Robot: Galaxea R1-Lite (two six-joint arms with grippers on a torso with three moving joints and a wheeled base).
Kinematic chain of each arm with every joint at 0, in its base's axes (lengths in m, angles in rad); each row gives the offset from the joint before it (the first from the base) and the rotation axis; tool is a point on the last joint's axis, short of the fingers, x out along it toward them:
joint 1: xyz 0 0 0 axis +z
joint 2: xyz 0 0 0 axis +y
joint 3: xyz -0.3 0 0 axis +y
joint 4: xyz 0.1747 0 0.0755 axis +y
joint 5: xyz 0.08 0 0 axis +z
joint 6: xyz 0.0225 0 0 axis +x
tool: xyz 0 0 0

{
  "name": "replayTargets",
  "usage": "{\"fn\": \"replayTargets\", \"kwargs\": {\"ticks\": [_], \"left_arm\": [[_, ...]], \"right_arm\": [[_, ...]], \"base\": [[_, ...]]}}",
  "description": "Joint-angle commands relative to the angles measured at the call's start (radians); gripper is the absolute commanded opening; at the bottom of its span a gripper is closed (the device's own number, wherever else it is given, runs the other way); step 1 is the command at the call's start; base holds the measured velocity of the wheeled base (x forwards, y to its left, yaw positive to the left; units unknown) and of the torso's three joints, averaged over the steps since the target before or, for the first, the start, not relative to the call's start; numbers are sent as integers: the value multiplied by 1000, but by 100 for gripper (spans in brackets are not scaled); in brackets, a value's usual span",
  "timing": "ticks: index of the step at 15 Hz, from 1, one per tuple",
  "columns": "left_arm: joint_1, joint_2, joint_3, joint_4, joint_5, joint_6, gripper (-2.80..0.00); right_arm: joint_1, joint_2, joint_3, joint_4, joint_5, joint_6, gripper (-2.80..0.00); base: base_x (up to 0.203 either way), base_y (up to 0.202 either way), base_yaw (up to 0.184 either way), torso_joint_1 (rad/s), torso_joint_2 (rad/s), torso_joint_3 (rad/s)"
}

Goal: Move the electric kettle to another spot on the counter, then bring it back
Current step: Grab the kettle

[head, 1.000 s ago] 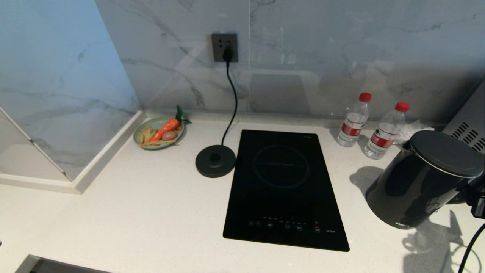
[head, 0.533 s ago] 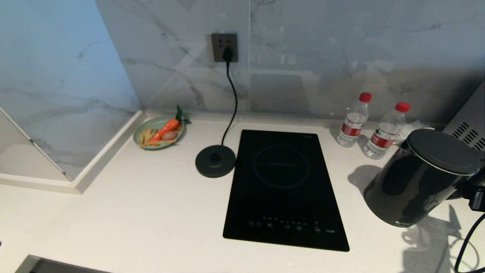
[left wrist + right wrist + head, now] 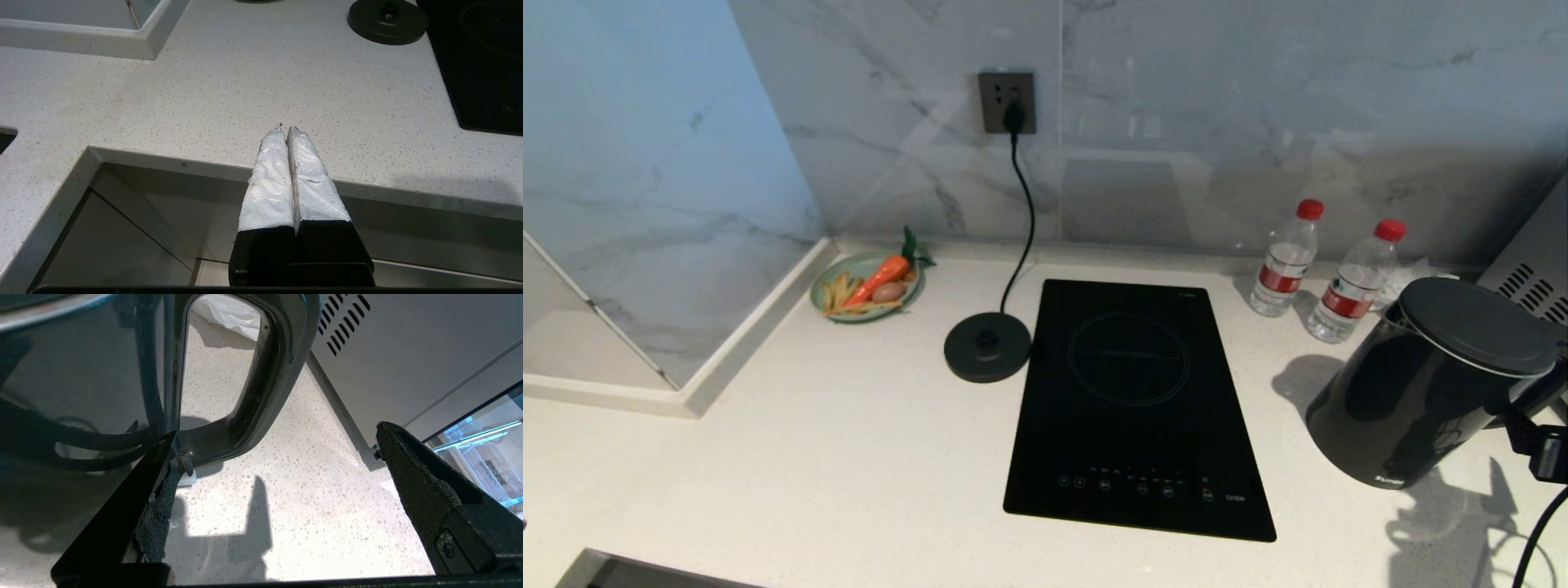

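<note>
Kettle (image 3: 1413, 384) stands on the desk (image 3: 849, 457) at the right, well apart from its round base (image 3: 987, 347), with the cooktop (image 3: 1135, 408) between them. It looks upright, bottom on the stone, though the far side of its foot is hidden behind the body. White lettering near the bottom is too small to read. Lid flat, handle toward the right edge and partly cut off in the head view.

Right gripper (image 3: 278, 453): jaws wide apart, dark padded fingers (image 3: 412, 469) either side of the handle's lower end. One finger sits close against the kettle where handle meets body; contact probable, but glare and reflection make it hard to confirm. The other finger is clear of the handle, out toward a grey vented appliance (image 3: 388, 347). In the head view only a dark piece of this arm and a cable show at the right edge.

Left gripper (image 3: 287, 130): jaws together, white-wrapped fingers pressed tip to tip, holding nothing, over the front desk edge above a sink (image 3: 122, 228) recess. Not visible in the head view.

Behind the kettle: two bottles (image 3: 1282, 261) with red caps, something white and crumpled partly hidden behind the lid. Plate (image 3: 866, 286) with a carrot in the far left corner. Base cord runs up to a wall socket (image 3: 1007, 102)
</note>
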Motion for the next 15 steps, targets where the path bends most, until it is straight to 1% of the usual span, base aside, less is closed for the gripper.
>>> {"fn": "replayTargets", "kwargs": {"ticks": [1,10,15], "left_arm": [[0,1,0,1,1,-1,-280],[0,1,0,1,1,-2,-280],[0,1,0,0,1,-1,-280]], "right_arm": [[-1,-9,-9,-8,-1,-3,0],[-11,0,-44,-8,-1,-3,0],[-47,39,-79,-8,0,2,0]], "base": [[0,0,0,0,0,0],[0,0,0,0,0,0],[0,0,0,0,0,0]]}}
